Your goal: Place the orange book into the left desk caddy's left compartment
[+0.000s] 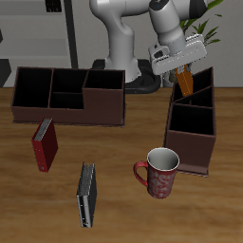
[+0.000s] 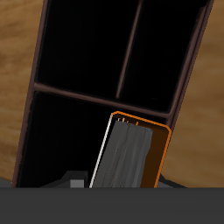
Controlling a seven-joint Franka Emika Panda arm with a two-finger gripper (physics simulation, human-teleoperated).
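Note:
My gripper [image 1: 180, 68] is shut on the orange book [image 1: 187, 83] and holds it upright and slightly tilted over the far, lower-walled end of the left desk caddy [image 1: 193, 128], the narrow maroon box. In the wrist view the orange book [image 2: 156, 162] shows end-on with its pale page edges, hanging over the deep left compartment [image 2: 66, 131]. The caddy's two square compartments [image 2: 87, 39] lie beyond a divider. The book's lower end is at about rim height; I cannot tell whether it is inside the slot.
A second, wide maroon caddy [image 1: 68, 95] stands at the back. A red book [image 1: 45, 144] and a dark grey book [image 1: 86, 195] lie on the table. A red patterned mug [image 1: 159, 171] stands close to the narrow caddy's front end.

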